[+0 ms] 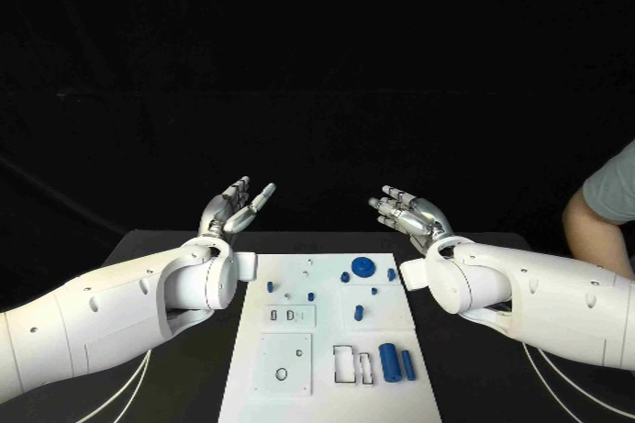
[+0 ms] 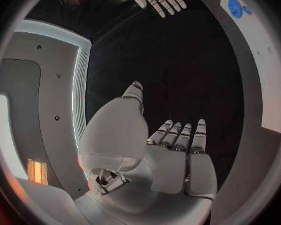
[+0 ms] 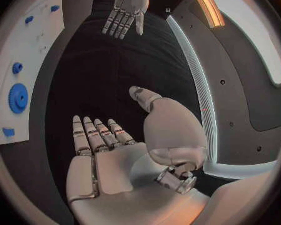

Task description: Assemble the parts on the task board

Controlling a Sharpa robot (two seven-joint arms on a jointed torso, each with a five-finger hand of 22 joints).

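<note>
1. While both hands are raised beyond the far edge of the white rectangular task board (image 1: pixel 331 340), no assembly step looks begun; this reads as the starting pose.
2. The silver many-fingered left hand (image 1: pixel 234 208) holds nothing, its fingers straight and apart, palm turned inward; its own wrist view shows the palm bare.
3. The silver right hand (image 1: pixel 409 213) is likewise empty, fingers spread and slightly curled, well apart from the left hand and from every part.
4. On the matte black table, the board lies flat between the two white arms, a smooth, hard-looking plate with shallow rectangular outlines and small holes.
5. Near its far edge sits a round blue gear-like disc (image 1: pixel 362 264), with small blue pegs (image 1: pixel 345 277) just beside it.
6. Close to the near right corner lies a larger blue cylinder (image 1: pixel 389 361), a slimmer blue pin (image 1: pixel 407 365) beside it, next to empty rectangular slots (image 1: pixel 343 364).
7. The parts look like smooth, rigid plastic, probably slippery for metal fingertips.
8. My judgement: the next move calls for one hand to come down over a loose part, likely the cylinder, and pinch it across its round sides.
</note>
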